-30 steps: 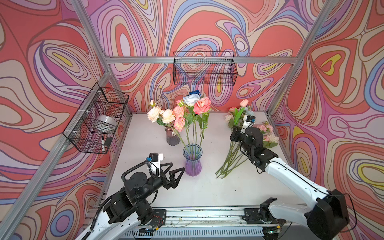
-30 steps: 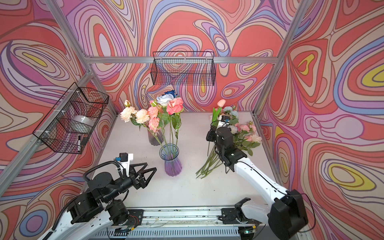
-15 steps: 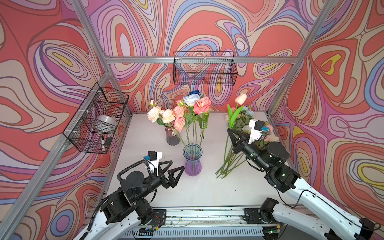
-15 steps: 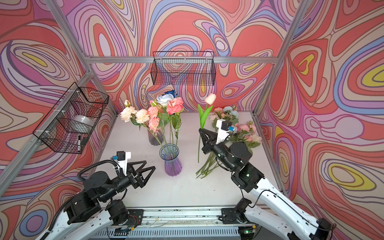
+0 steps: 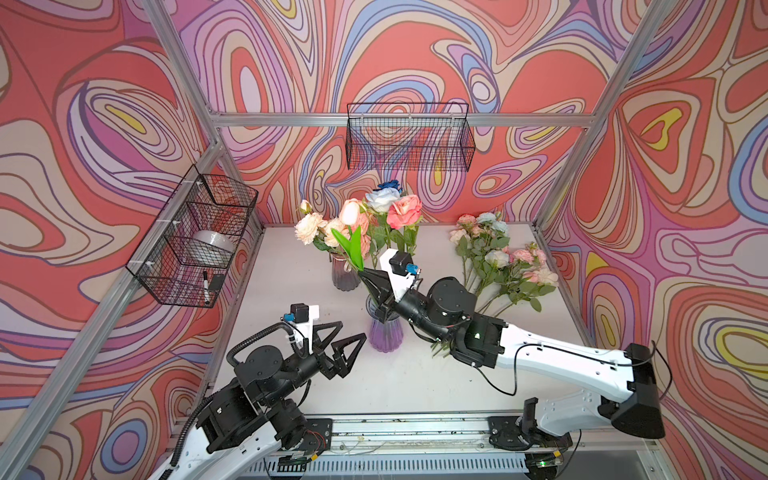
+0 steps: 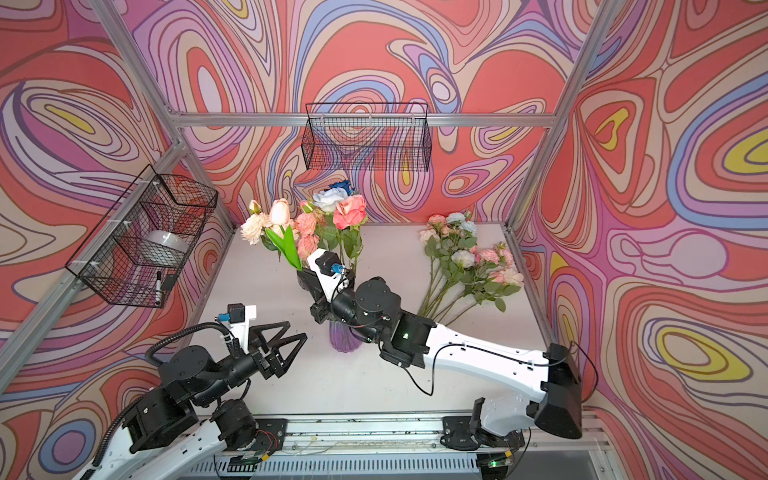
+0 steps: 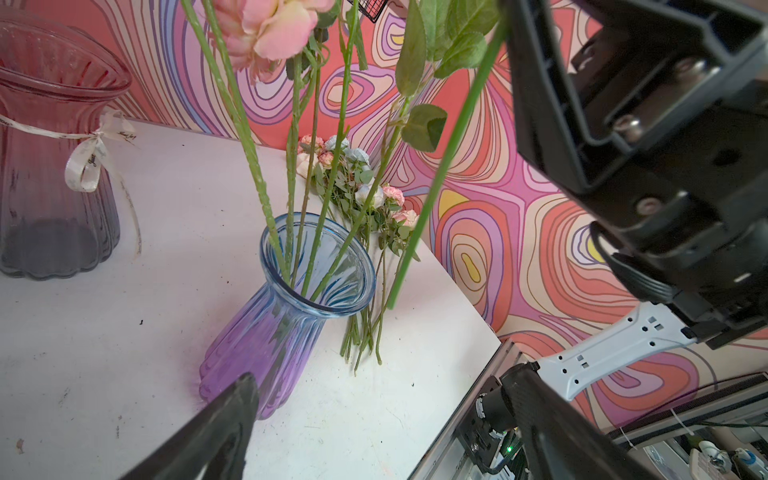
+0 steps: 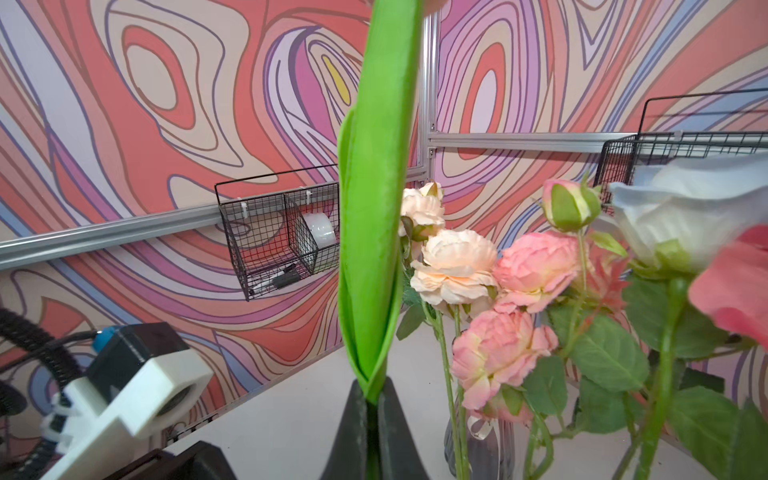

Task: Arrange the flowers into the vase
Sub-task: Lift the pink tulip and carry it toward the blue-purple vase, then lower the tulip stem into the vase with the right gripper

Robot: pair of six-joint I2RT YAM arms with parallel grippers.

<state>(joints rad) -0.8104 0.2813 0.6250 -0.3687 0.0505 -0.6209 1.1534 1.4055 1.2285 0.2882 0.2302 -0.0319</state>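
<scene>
The right gripper [image 5: 365, 272] is clenched on the stem of a pale pink tulip [image 5: 352, 245] and holds it upright above the blue-to-purple vase [image 5: 385, 334] in the middle of the white table [image 5: 282, 291]. In the left wrist view, the tulip's cut end hangs just outside the vase's rim. Several roses [image 5: 405, 210] stand in that vase. The left gripper [image 5: 353, 329] hovers near the vase, spread wide and empty. More flowers [image 5: 494, 259] lie loose on the table, well to the right.

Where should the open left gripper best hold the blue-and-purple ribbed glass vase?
Likely the narrow neck of the vase, under the flared rim, coming level from the left gripper side: flower stems fill the mouth, and the right gripper holds a pale pink tulip close above.
</scene>
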